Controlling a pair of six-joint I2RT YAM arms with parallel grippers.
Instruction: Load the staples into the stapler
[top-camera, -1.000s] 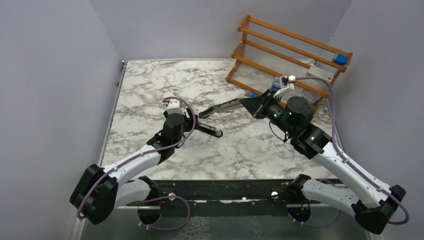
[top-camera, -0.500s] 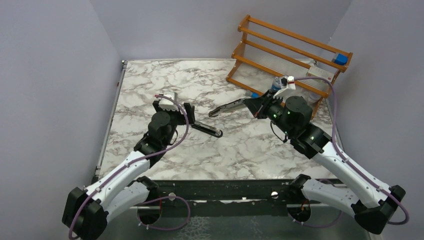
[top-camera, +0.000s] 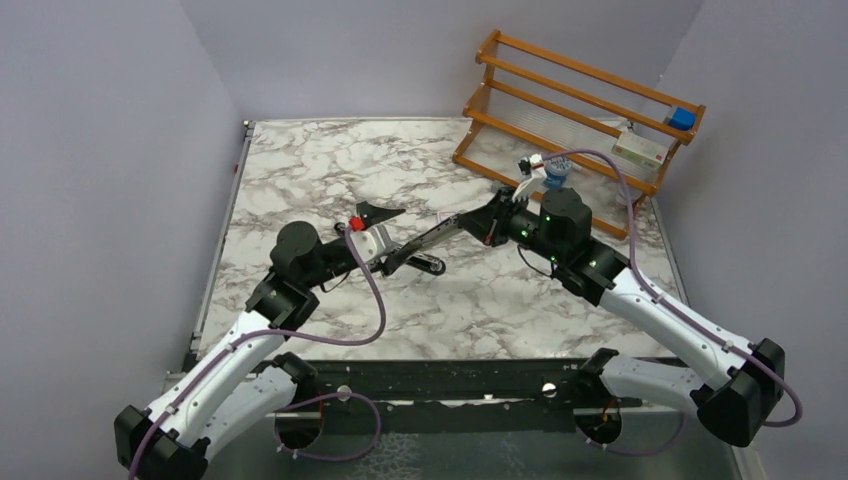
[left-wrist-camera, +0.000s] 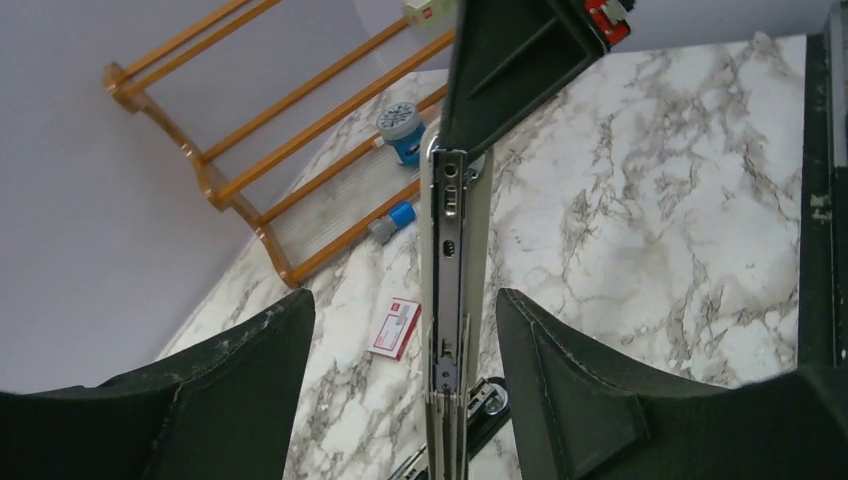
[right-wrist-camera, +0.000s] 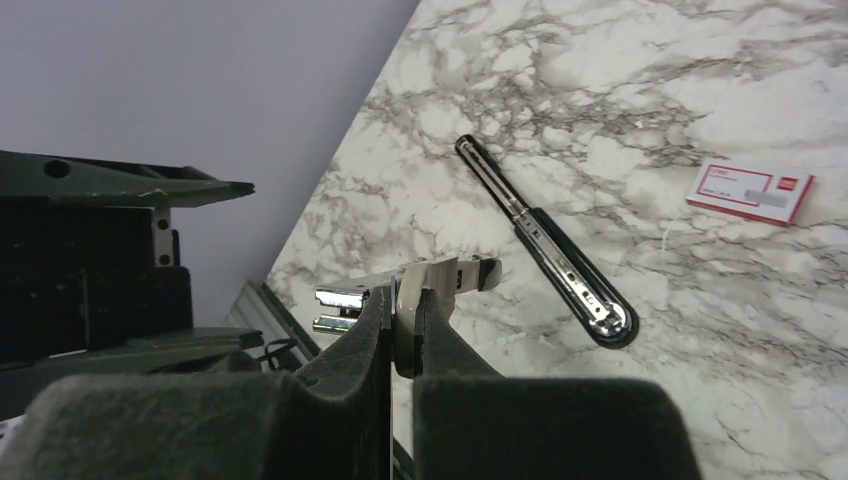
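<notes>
The stapler is opened wide. Its black base (right-wrist-camera: 545, 250) with the silver channel lies on the marble table (top-camera: 300, 170). A separate silver-grey stapler is raised, and my right gripper (right-wrist-camera: 405, 300) is shut on its far end (top-camera: 480, 222). My left gripper (left-wrist-camera: 402, 298) is open, its fingers (left-wrist-camera: 250, 360) standing either side of that raised stapler without touching it. The staples, a small pink-red box (left-wrist-camera: 396, 328) with a white label, lie flat on the table beyond the stapler (right-wrist-camera: 750, 190). No loose staple strip shows.
An orange wooden rack (top-camera: 580, 100) stands at the back right, holding a white box (top-camera: 640, 150) and a blue block (top-camera: 682, 118). A blue-capped jar (left-wrist-camera: 405, 130) and a small blue-tipped item (left-wrist-camera: 390, 220) sit at its foot. Lilac walls close in the table.
My left gripper has swung up from the stapler's base to point right, its fingers now flanking the raised stapler. My right gripper has carried that stapler leftward and lower.
</notes>
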